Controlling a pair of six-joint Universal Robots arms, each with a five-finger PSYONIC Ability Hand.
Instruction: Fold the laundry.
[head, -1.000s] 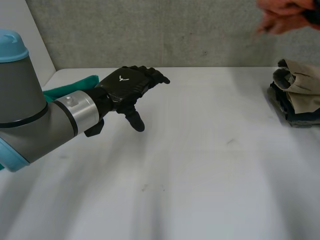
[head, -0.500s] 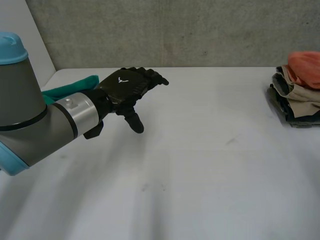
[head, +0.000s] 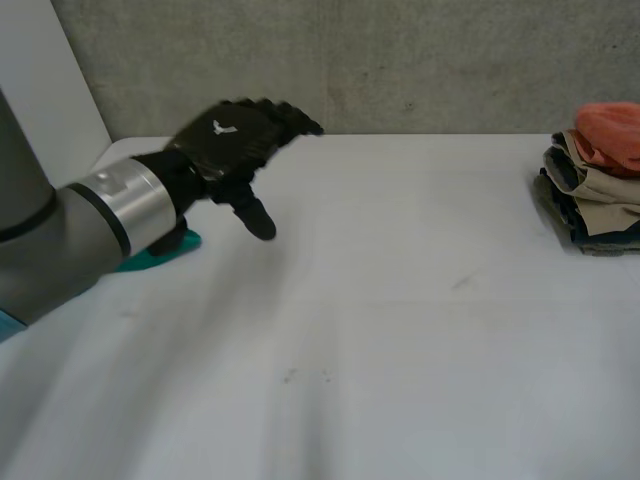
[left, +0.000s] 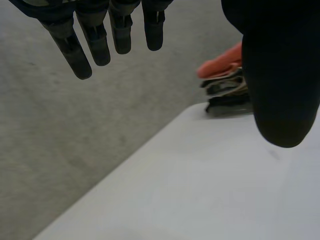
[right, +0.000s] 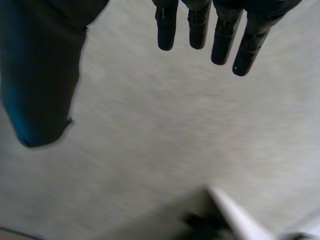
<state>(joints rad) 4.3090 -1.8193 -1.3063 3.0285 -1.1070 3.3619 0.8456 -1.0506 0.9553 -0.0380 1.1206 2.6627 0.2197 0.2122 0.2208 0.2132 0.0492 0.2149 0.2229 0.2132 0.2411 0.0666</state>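
Observation:
A stack of folded laundry (head: 590, 200) sits at the table's far right edge, with an orange garment (head: 612, 128) on top. My left hand (head: 235, 148) hovers open over the far left of the white table (head: 400, 330), fingers straight and thumb pointing down, holding nothing. A teal cloth (head: 158, 252) peeks out from under my left forearm. In the left wrist view the straight fingers (left: 95, 40) and thumb (left: 280, 80) frame the distant stack (left: 226, 90) and its orange garment (left: 220, 65). My right hand (right: 200, 25) is open and empty, its fingers spread before the grey wall.
A grey wall (head: 380, 60) runs behind the table. A white panel (head: 50, 90) stands at the far left corner. The table's back edge (left: 150, 145) shows beyond my left hand's fingertips.
The orange garment came down onto the stack at the far right. My left hand rose and drew back to the left, now covering most of the teal cloth.

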